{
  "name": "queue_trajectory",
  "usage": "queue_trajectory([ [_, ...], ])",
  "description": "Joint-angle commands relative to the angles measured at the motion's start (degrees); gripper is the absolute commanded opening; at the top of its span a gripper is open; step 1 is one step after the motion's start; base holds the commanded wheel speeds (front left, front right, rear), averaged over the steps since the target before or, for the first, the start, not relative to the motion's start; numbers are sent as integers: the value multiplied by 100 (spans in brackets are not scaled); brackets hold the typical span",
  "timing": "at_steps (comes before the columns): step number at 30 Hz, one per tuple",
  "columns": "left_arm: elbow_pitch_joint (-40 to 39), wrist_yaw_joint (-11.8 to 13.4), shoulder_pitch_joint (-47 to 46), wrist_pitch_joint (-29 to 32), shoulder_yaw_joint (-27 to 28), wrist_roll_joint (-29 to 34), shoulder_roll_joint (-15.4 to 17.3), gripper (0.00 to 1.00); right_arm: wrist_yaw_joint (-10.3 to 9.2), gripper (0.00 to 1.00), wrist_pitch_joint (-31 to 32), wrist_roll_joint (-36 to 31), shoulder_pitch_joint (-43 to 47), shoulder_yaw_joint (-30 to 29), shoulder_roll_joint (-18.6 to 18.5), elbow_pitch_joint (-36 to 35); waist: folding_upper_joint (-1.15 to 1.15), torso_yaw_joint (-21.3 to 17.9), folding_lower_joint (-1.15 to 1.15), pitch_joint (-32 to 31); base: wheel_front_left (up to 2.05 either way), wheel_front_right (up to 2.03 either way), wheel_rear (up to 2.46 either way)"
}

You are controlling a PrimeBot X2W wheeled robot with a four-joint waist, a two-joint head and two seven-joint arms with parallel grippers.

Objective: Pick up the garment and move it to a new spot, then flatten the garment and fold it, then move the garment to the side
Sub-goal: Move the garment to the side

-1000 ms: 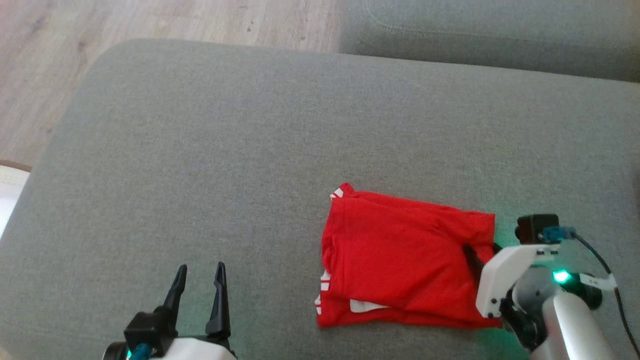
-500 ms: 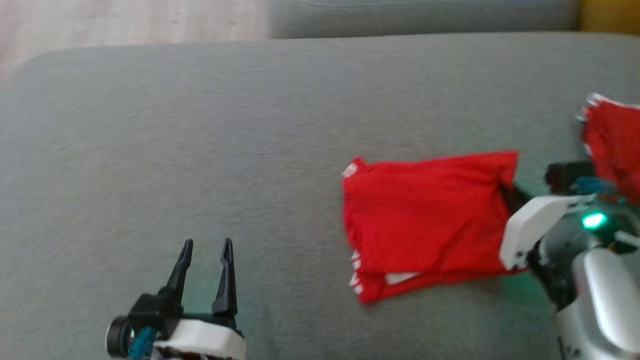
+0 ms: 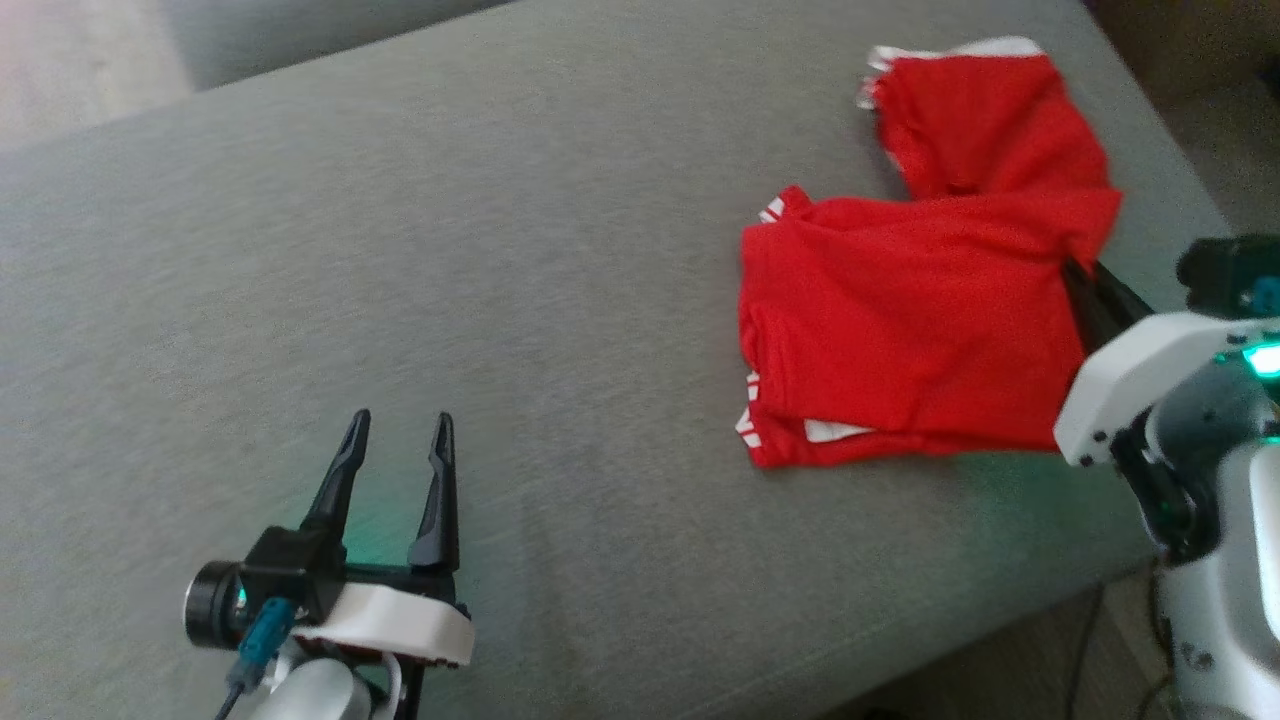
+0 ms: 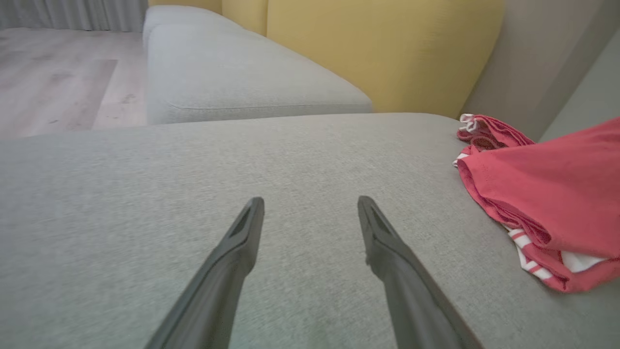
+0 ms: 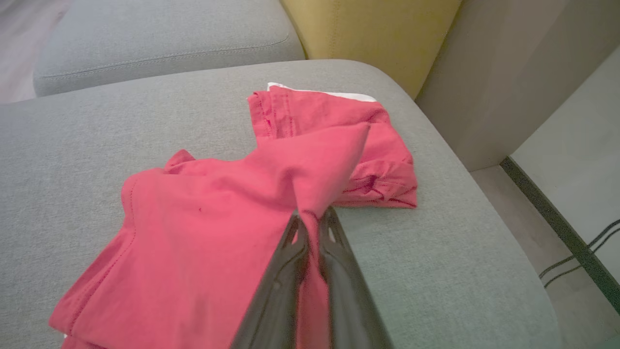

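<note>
Garment (image 3: 900, 330) pinched by right fingers (image 5: 278, 281) near cushion (image 3: 500, 250) edge, left fingers (image 3: 333, 480) spread above open cushion

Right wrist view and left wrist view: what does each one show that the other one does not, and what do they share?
Right wrist view: the right tool, shut on a raised fold of the red garment, and dark cables at the lower right. Left wrist view: the left tool, open, pointing across the grey sofa cushion, and a grey curtain. Shared: that cushion, the yellow backrest, the red garment and a second red garment beyond it.
</note>
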Motion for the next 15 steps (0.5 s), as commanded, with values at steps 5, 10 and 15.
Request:
queue_trajectory([
  [5, -164, 4, -232, 50, 124, 48, 132, 100, 37, 0, -128, 23, -638, 327, 7, -48, 0, -455, -1, 168, 0, 0, 0],
  [10, -97, 6, -180, 12, 100, 8, 68, 100, 37, 0, -61, 53, -1102, 563, -113, 154, 0, -212, -1, 5, 0, 0, 0],
  [15, -43, 6, -112, -35, 96, -32, 11, 100, 37, 0, 138, 127, -1578, 590, -226, 481, 0, 26, -1, -96, 0, 0, 0],
])
